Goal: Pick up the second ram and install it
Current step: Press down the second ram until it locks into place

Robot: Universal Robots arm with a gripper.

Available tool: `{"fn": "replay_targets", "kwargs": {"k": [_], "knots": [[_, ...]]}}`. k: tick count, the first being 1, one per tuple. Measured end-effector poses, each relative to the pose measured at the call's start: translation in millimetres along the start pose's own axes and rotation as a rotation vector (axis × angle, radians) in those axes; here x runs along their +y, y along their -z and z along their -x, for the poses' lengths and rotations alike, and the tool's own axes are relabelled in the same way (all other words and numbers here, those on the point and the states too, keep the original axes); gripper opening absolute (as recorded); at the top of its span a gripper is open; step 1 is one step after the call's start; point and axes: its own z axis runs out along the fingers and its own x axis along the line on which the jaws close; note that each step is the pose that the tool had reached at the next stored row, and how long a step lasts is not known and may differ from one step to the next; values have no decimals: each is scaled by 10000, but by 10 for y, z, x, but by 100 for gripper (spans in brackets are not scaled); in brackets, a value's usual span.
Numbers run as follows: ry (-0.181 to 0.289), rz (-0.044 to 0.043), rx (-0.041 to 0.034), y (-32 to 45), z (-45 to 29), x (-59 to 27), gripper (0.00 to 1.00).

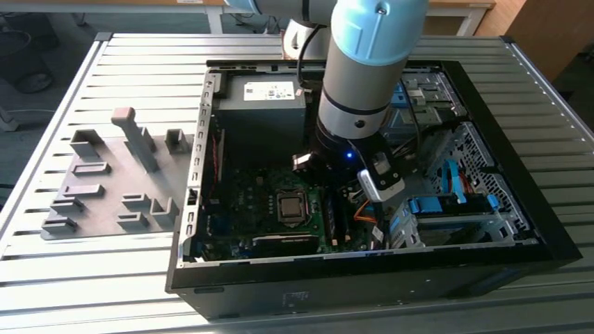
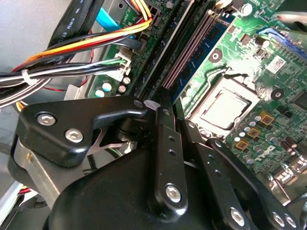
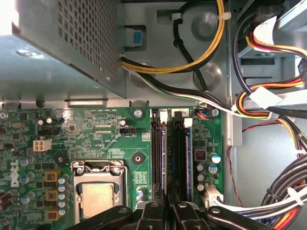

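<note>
- Step in hand: the install stage, in my judgement. The arm [image 1: 357, 83] reaches down into the open computer case [image 1: 501, 209], which lies on the slatted table [image 1: 139, 56].
- In the first wrist view the end effector [image 3: 168, 212] sits directly over the near end of the memory slots [image 3: 180, 153], to the right of the processor socket [image 3: 98, 196].
- End effector state: it is nearly shut; I cannot tell from these views whether it is pinching the stick.
- Second ram [image 3: 165, 158]: I read it as the thin dark board with a blue edge standing on edge in the slot line, running away from the end effector toward the far white latch [image 3: 163, 115]. The identification is tentative.
- I cannot tell whether the stick is fully seated or only resting in the slot mouth.
- Grey holder blocks [image 1: 111, 181] stand on the table well to the exterior view's left of the case, far from the end effector.
- Cable bundle [image 3: 268, 110] runs just right of the slots, apart from the stick.
- Next move calls for, as a judgement: the stick square to its slot, straight downward pressure spread evenly along its length, and both end latches free to snap over.
</note>
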Motion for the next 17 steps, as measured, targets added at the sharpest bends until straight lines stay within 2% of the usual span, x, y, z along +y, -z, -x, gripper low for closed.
{"fn": "replay_targets", "kwargs": {"k": [6, 17], "knots": [[80, 1, 0, -5, 13, 1, 14], [119, -4, 12, -64, 15, -1, 14]]}}
